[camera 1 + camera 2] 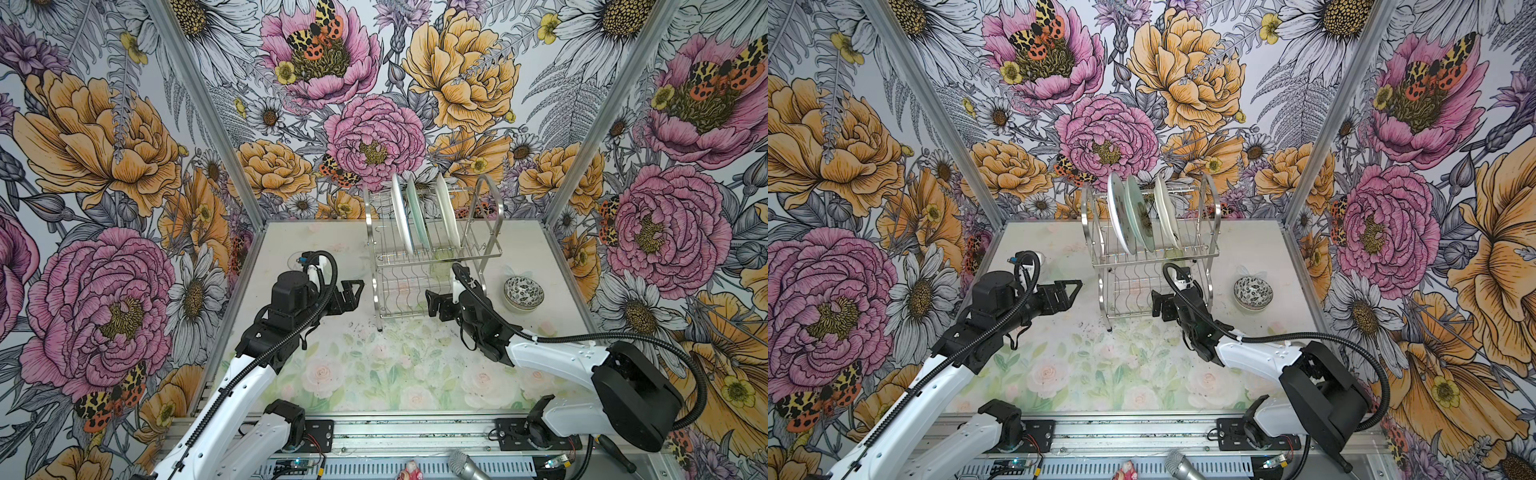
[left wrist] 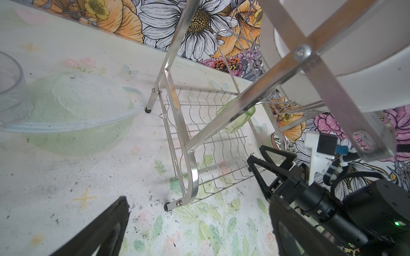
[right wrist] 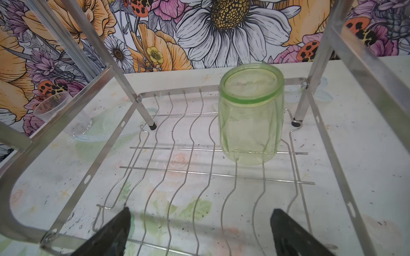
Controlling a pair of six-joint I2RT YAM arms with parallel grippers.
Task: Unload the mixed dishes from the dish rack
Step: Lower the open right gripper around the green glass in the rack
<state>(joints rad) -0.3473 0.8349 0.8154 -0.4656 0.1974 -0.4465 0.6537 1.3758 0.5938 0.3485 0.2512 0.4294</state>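
one chrome two-tier dish rack [image 1: 399, 261] stands in the upper middle of both top views, at the back of the table [image 1: 374, 374]. three plates stand on edge in its upper tier: white plate [image 1: 401, 216], pale aqua plate [image 1: 415, 216], cream plate [image 1: 446, 212]. off the rack, a black-white patterned bowl [image 1: 523, 291] tops a small stack at right of centre. a pale green bowl [image 2: 73, 110] with a clear tumbler [image 2: 11, 93] lies left of the rack; whether the tumbler is in the bowl or beside it i cannot tell.

the lower tier holds only a green tumbler [image 3: 250, 119], standing on end with its long axis vertical, apparently mouth down, toward the rack's back right. the right gripper [image 3: 199, 210], jaws spread wide and empty, sits at the front edge of that tier. the tumbler is ahead of it, well apart and a little off its centre line. the left gripper [image 1: 354, 293], also wide and empty, hangs outside the rack's left frame, so the right arm looks nearer for this pick.
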